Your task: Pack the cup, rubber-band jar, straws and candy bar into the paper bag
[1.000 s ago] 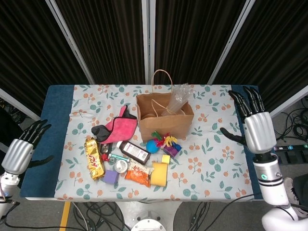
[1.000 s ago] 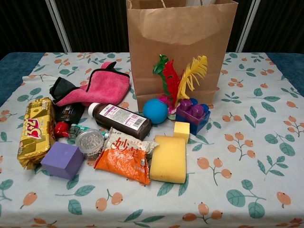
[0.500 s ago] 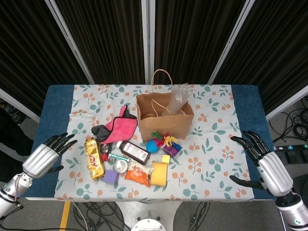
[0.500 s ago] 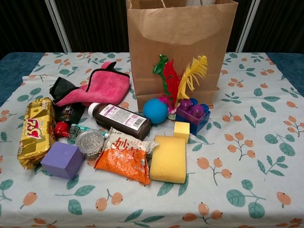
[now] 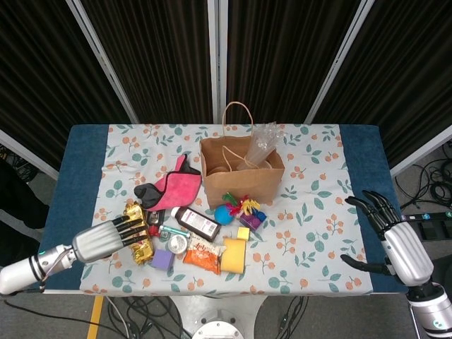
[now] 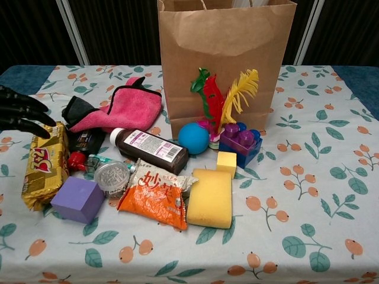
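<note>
The brown paper bag (image 5: pixel 244 173) (image 6: pixel 228 53) stands open at the table's middle back, with a clear packet of straws (image 5: pixel 261 145) sticking out of it. The gold candy bar (image 5: pixel 141 248) (image 6: pixel 42 165) lies at the front left. Right of it, among the clutter, sits the small rubber-band jar (image 5: pixel 176 244) (image 6: pixel 112 176). My left hand (image 5: pixel 113 236) (image 6: pixel 22 112) reaches in from the left, fingers straight and apart, their tips over the candy bar; contact is unclear. My right hand (image 5: pixel 394 240) hovers open at the table's right edge, holding nothing. No cup shows clearly.
A pink cloth (image 5: pixel 173 187), brown bottle (image 5: pixel 198 224), orange snack packet (image 5: pixel 203 256), yellow sponge (image 5: pixel 233 256), purple cube (image 5: pixel 162 260), blue ball (image 5: pixel 224 214) and purple bricks with feathers (image 5: pixel 251 217) crowd the space in front of the bag.
My left hand has swung in from beyond the left edge to the candy bar and now shows in the chest view. My right hand has shifted toward the front.
</note>
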